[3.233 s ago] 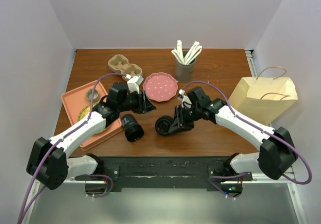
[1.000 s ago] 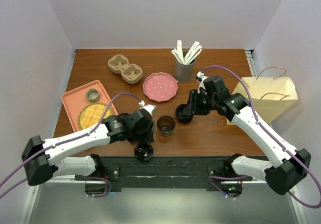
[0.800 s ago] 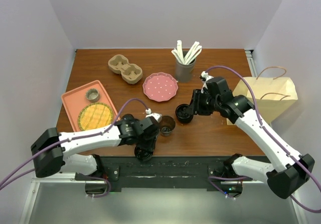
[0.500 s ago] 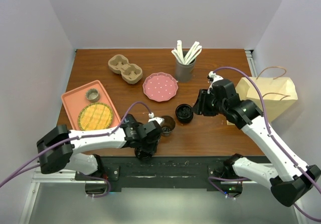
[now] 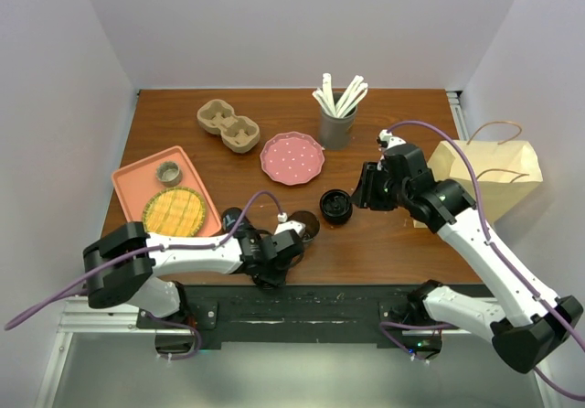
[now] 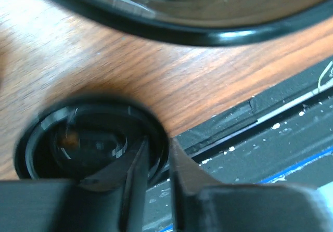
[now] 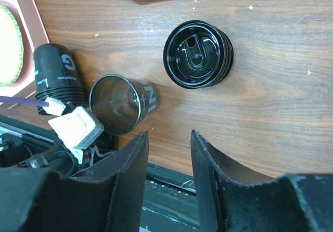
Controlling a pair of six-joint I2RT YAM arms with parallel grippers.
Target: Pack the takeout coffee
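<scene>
Near the table's front edge lies a black lid (image 6: 88, 143), and my left gripper (image 6: 158, 143) pinches its rim, one finger inside and one outside. From above, that gripper (image 5: 268, 275) and its arm cover this lid. Just behind it an open black cup (image 5: 308, 229) (image 7: 119, 103) (image 6: 197, 34) lies tipped on the wood. A second black cup (image 5: 229, 218) (image 7: 57, 78) lies to its left. Another black lid (image 5: 335, 206) (image 7: 197, 54) rests upside down in the middle. My right gripper (image 5: 361, 191) (image 7: 169, 133) hovers open and empty just right of that lid. The paper bag (image 5: 484, 175) stands at the right.
An orange tray (image 5: 131, 181) with a waffle and a small cup sits at the left. A cardboard cup carrier (image 5: 228, 124), a pink plate (image 5: 292, 158) and a grey holder of white sticks (image 5: 336, 120) stand further back. The left arm lies low along the front edge.
My left gripper has slid down to the front edge and narrowed onto the lid's rim. My right gripper has let the other lid go and drawn back to the right.
</scene>
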